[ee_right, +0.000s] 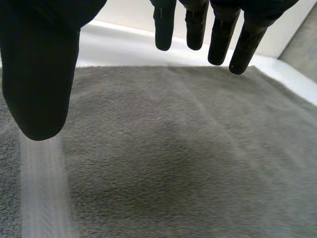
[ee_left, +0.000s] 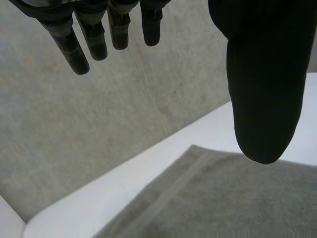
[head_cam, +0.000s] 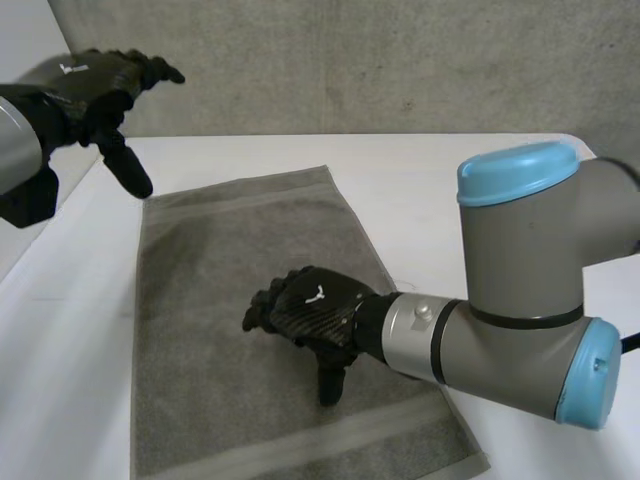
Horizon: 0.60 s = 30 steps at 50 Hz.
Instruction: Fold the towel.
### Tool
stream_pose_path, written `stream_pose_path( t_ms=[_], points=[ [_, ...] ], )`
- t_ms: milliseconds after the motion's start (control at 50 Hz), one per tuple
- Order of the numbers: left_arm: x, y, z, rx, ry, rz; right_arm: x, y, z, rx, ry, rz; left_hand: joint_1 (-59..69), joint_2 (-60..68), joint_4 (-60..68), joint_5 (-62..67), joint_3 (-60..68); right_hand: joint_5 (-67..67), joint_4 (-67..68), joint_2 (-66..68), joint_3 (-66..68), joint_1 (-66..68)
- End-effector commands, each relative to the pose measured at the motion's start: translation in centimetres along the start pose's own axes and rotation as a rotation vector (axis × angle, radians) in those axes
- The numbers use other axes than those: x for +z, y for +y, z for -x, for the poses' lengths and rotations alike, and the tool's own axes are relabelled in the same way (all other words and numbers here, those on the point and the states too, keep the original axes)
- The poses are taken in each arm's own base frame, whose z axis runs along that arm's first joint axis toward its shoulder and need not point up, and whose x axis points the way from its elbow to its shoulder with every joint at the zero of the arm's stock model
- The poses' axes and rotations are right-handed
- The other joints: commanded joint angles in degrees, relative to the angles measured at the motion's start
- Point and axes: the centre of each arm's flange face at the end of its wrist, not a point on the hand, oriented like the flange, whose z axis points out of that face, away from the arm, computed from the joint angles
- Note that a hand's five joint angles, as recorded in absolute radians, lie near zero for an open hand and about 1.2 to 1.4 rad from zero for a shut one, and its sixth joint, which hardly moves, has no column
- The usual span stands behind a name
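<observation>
Towel (head_cam: 230, 300): grey, spread flat in a single layer on the white table (head_cam: 450, 170), with a woven band near each short end.
Right hand (head_cam: 310, 315): over the middle of the towel, palm down, fingers loosely spread and apart from the thumb, holding nothing; whether the thumb tip touches the cloth cannot be told.
Right wrist view: the towel (ee_right: 173, 163) lies under the palm and past the fingertips of the right hand (ee_right: 39, 64); one pale band runs below the thumb.
Left hand (head_cam: 95, 85): raised above the towel's far corner on its own side, fingers stretched out, thumb pointing down, wide and empty.
Left wrist view: the towel's corner (ee_left: 223, 198) lies below the thumb of the left hand (ee_left: 262, 74); the concrete wall (ee_left: 99, 124) stands beyond the fingertips.
Right arm (head_cam: 520, 280): reaches in across the towel's right edge.
</observation>
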Motion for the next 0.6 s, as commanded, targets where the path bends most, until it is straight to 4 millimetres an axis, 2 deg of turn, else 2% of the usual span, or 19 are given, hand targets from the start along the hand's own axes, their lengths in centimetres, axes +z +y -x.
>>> stream_pose_path(
  t_ms=[20, 40, 60, 80, 120, 140, 180, 200, 240, 300, 340, 440, 600],
  points=[
    [1.0, 2.9, -0.6, -0.020, 0.026, 0.096, -0.6, 1.5, -0.3, 0.047, 0.047, 0.070, 1.27, 1.52, 1.41, -0.49, 1.43, -2.84, -3.44, -3.32, -2.17, -2.05],
    [1.2, 3.6, -0.7, -0.023, 0.033, 0.111, -0.6, 1.5, -0.3, 0.047, 0.047, 0.070, 1.11, 1.35, 1.24, -0.65, 1.27, -2.84, -3.44, -3.32, -2.17, -2.05],
    [1.5, 4.2, -0.9, -0.025, 0.045, 0.120, -1.3, 1.9, -1.4, 0.061, 0.101, 0.088, 0.94, 1.18, 1.07, -0.82, 1.10, -2.84, -3.44, -3.32, -2.17, -2.05],
    [1.5, 4.2, -0.9, -0.025, 0.046, 0.120, -1.3, 1.9, -1.4, 0.061, 0.102, 0.088, 0.94, 1.18, 1.07, -0.82, 1.10, -2.84, -3.44, -3.32, -2.17, -2.05],
    [2.0, 5.3, -1.2, -0.027, 0.061, 0.121, -3.1, 3.2, -3.9, 0.112, 0.216, 0.137, 0.94, 1.18, 1.07, -0.82, 1.10, -2.59, -3.19, -3.07, -1.92, -1.80],
    [2.0, 5.3, -1.2, -0.027, 0.061, 0.121, -3.1, 3.2, -3.9, 0.113, 0.217, 0.137, 0.94, 1.18, 1.07, -0.82, 1.10, -2.59, -3.19, -3.06, -1.92, -1.80],
    [2.6, 6.3, -1.4, -0.026, 0.076, 0.116, -4.4, 5.0, -4.9, 0.165, 0.280, 0.183, 0.94, 1.18, 1.07, -0.82, 1.10, -2.25, -2.86, -2.73, -1.58, -1.47],
    [2.6, 6.3, -1.4, -0.026, 0.076, 0.116, -4.4, 5.0, -4.9, 0.165, 0.281, 0.183, 0.94, 1.18, 1.07, -0.82, 1.10, -2.25, -2.86, -2.73, -1.58, -1.46],
    [2.9, 6.7, -1.6, -0.026, 0.083, 0.115, -5.0, 6.6, -5.3, 0.200, 0.335, 0.192, 0.94, 1.18, 1.07, -0.82, 1.10, -1.08, -1.69, -1.56, -0.41, -0.29],
    [3.4, 7.7, -2.0, -0.028, 0.098, 0.129, -5.5, 7.1, -5.5, 0.221, 0.378, 0.184, 0.94, 1.18, 1.07, -0.82, 1.10, -0.06, -0.67, -0.54, 0.61, 0.72],
    [3.5, 8.3, -2.9, -0.026, 0.125, 0.145, -6.4, 7.9, -6.0, 0.285, 0.480, 0.161, 0.77, 1.01, 0.90, -0.99, 0.93, 2.11, 1.51, 1.63, 2.78, 2.90],
    [3.5, 8.8, -3.8, -0.021, 0.147, 0.161, -6.4, 9.4, -5.6, 0.353, 0.563, 0.148, 0.60, 0.84, 0.73, -1.16, 0.76, 5.98, 5.37, 5.50, 6.65, 6.76],
    [3.3, 9.5, -4.0, -0.030, 0.149, 0.179, -6.0, 11.2, -5.4, 0.347, 0.630, 0.124, 0.43, 0.67, 0.56, -1.33, 0.59, 14.04, 13.43, 13.56, 14.71, 14.82]
  ],
)
